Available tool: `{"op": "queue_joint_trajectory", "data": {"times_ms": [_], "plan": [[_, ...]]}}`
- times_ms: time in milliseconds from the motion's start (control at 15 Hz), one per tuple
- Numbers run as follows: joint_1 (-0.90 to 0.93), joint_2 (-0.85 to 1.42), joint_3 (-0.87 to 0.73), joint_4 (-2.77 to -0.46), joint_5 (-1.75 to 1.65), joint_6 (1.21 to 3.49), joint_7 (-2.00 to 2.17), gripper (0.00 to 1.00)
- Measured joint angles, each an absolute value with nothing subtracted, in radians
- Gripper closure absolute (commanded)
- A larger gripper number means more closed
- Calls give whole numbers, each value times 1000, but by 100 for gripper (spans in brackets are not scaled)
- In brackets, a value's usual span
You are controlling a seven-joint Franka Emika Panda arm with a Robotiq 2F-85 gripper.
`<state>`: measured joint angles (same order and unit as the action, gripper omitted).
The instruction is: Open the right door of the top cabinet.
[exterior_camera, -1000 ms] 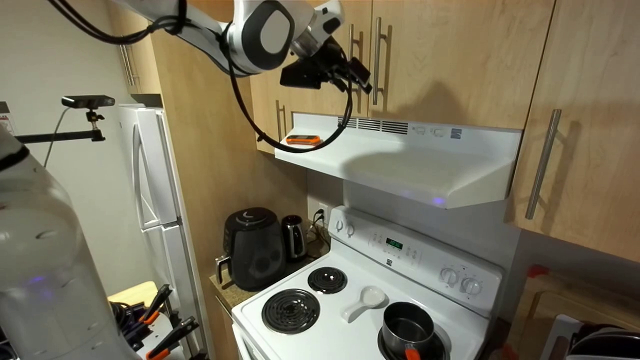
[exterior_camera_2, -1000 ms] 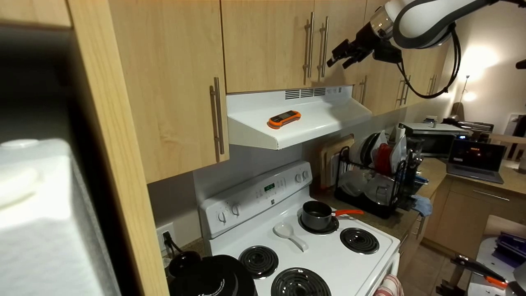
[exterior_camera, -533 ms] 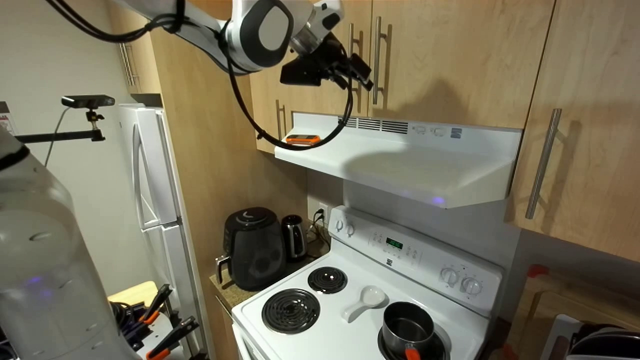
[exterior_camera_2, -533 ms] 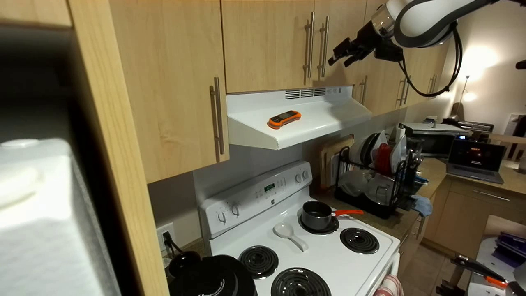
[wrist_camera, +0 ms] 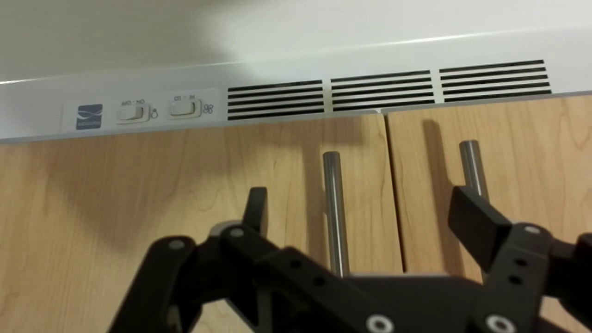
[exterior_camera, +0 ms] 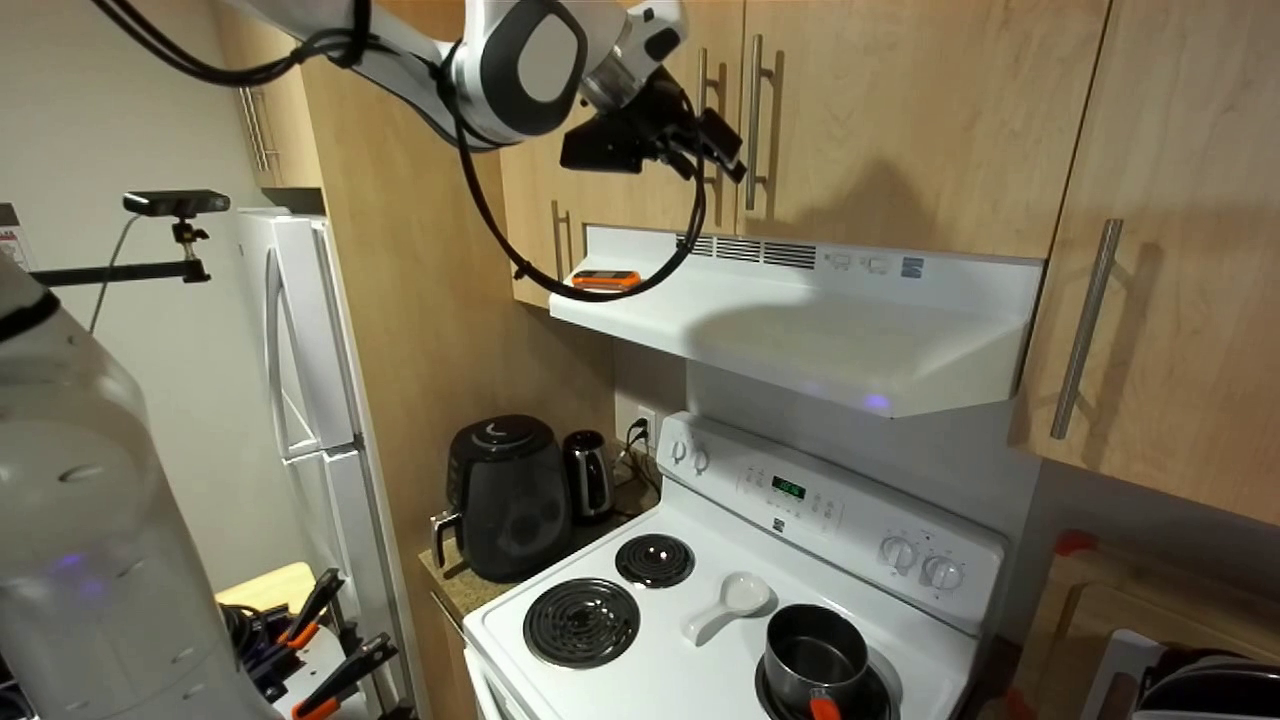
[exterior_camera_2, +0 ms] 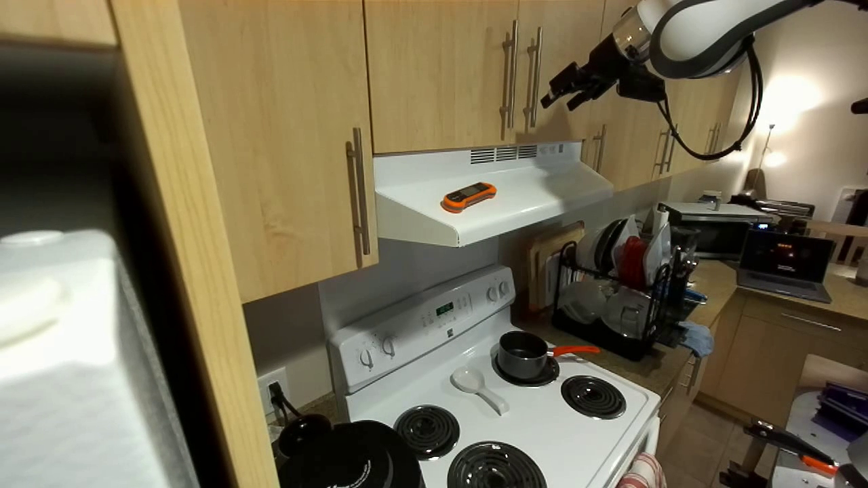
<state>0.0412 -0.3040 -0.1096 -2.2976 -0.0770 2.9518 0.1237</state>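
Note:
The top cabinet is the light-wood pair of doors above the range hood, both closed. Its right door (exterior_camera: 920,110) carries a vertical metal bar handle (exterior_camera: 754,120) along its left edge. The twin left door (exterior_camera_2: 441,74) has its own bar handle beside it. My gripper (exterior_camera: 715,170) hangs in front of the handles, jaws wide apart; in an exterior view the gripper (exterior_camera_2: 558,104) appears apart from the doors. The upside-down wrist view shows the right door's handle (wrist_camera: 336,212) lying behind the gap of the gripper (wrist_camera: 360,201); one finger partly covers the left door's handle (wrist_camera: 472,166).
The white range hood (exterior_camera: 820,340) juts out just below the doors, with an orange device (exterior_camera_2: 469,196) on top. A longer single door's bar handle (exterior_camera: 1087,328) projects at the right. Below are the stove (exterior_camera_2: 441,413), a pot (exterior_camera: 815,655) and an air fryer (exterior_camera: 505,500).
Over the first half second the gripper rose very slightly and shifted a little toward its fingertips' side. Since then nothing visibly moves; the doors are unchanged.

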Motion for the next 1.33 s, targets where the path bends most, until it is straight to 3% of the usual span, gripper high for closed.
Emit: {"op": "queue_joint_trajectory", "data": {"times_ms": [1333], "plan": [[40, -288, -98, -2295, -65, 2953, 124, 0]]}}
